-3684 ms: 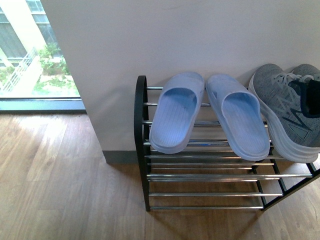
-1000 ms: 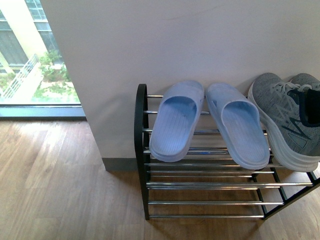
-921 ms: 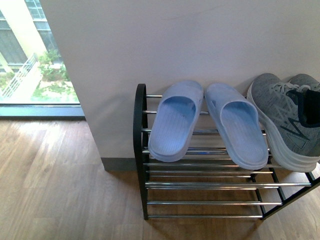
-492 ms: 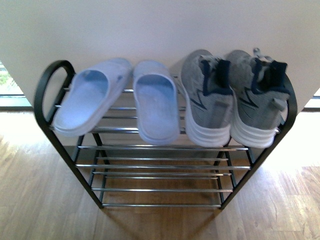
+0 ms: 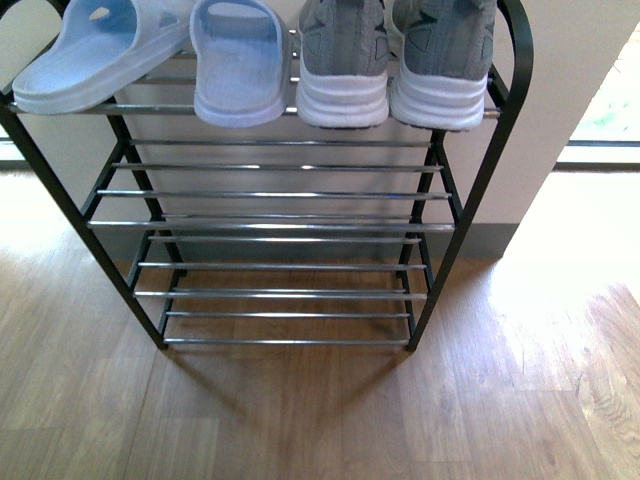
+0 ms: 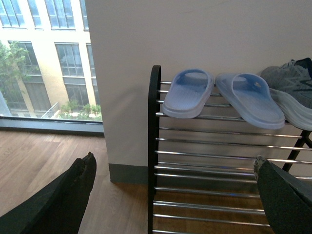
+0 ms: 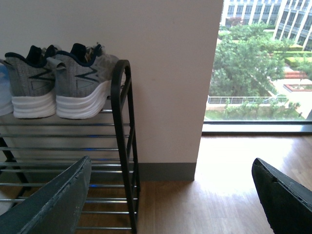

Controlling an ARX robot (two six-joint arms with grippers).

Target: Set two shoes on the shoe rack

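Rack (image 5: 470, 190) nearer, slides (image 5: 240, 60) — sneakers (image 5: 345, 60) now top-edge

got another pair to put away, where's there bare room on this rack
The top shelf is crowded: the blue slides and grey sneakers fill it side to side. The lower shelves of the shoe rack show bare rods between the black side frames. The wood floor beside the rack is also bare.
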